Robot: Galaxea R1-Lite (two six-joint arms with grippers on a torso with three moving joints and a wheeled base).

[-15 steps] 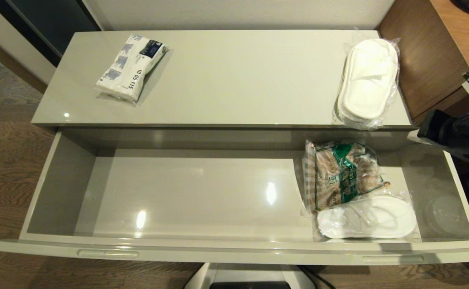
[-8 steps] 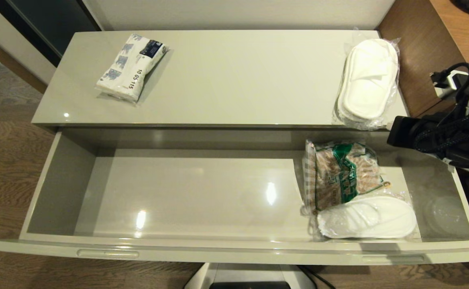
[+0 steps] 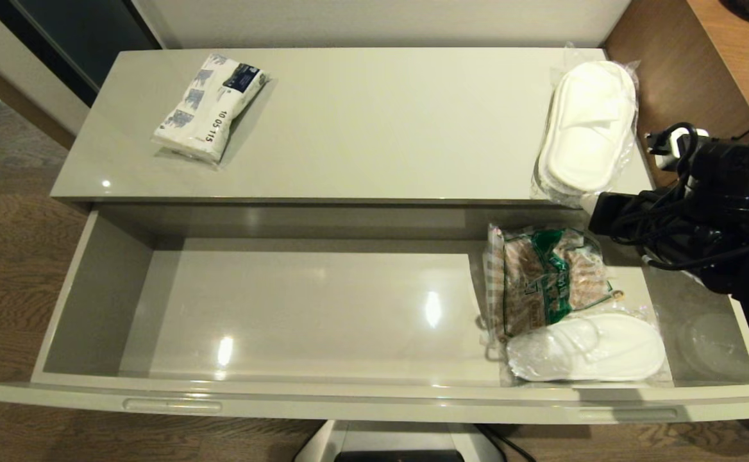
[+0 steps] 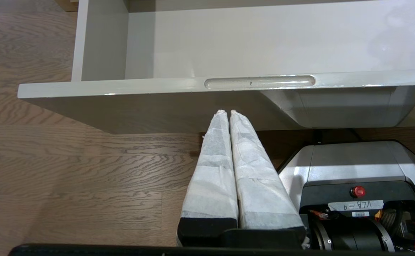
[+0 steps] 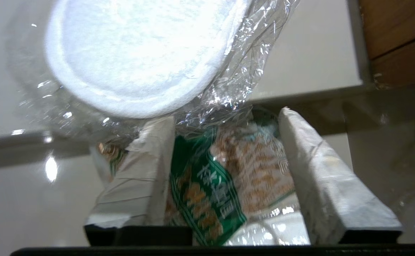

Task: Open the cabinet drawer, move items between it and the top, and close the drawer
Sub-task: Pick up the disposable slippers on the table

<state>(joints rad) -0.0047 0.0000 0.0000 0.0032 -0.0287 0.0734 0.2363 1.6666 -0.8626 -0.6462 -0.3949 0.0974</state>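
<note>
Right gripper [image 5: 227, 117] has advanced from beyond drawer's right end to top's [image 3: 361, 128] front right corner, fingers now spread, empty, tips just beside wrapped slippers [image 3: 589, 131] there. Cabinet drawer [image 3: 374, 401] stays pulled out; second slippers [image 3: 586, 350] and snack bag [image 3: 551, 279] unmoved at its right end. Tissue pack [image 3: 210, 106] unmoved near top's back left corner. Left gripper [image 4: 228, 113] parked below drawer front, clenched, empty.
</note>
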